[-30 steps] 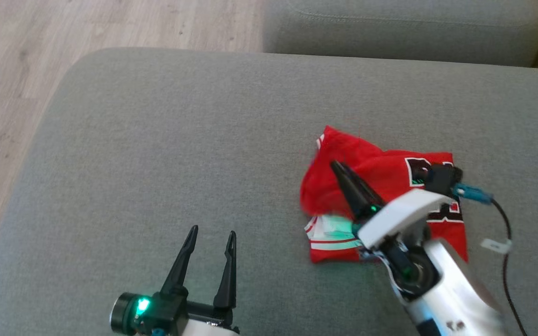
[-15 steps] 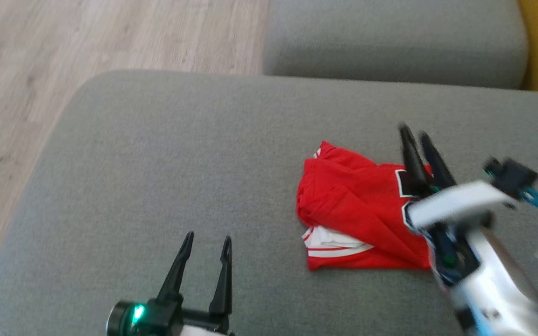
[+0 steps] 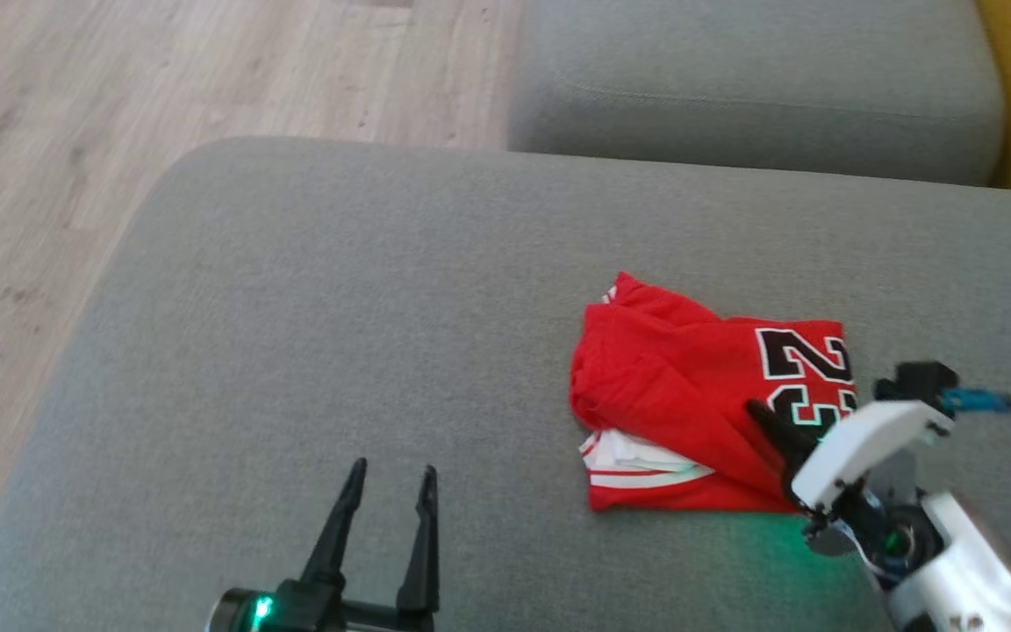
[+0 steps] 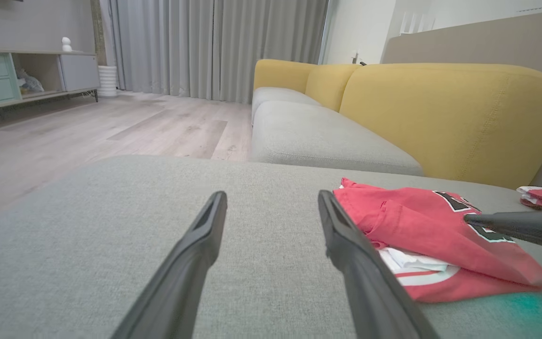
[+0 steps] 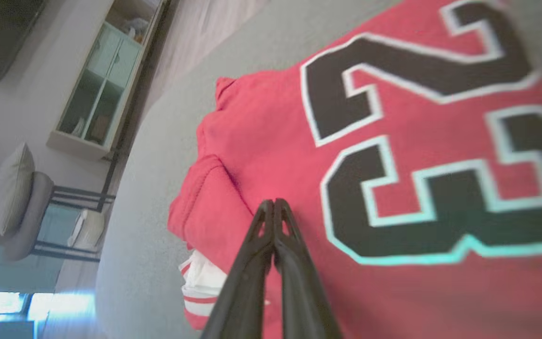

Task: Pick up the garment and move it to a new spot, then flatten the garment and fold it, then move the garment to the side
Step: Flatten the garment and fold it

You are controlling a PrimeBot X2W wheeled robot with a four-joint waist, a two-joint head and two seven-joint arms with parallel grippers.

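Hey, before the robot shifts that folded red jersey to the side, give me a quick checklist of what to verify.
1. Fold of the garment: ok, a compact stack on the grey cushion.
2. Grip of the right pincer: not ok, jaws shut, no cloth seen between them.
3. Contact of the right pincer with the garment: cannot tell.
4. Position of the left pincer: ok, open, apart from the garment, on its left.
5. Room to the side: ok, bare cushion on the garment's left.

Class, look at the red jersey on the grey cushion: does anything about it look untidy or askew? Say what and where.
The red jersey is folded unevenly: its left edge bunches into a thick roll, and white striped trim sticks out from under the top layer at the near left corner.
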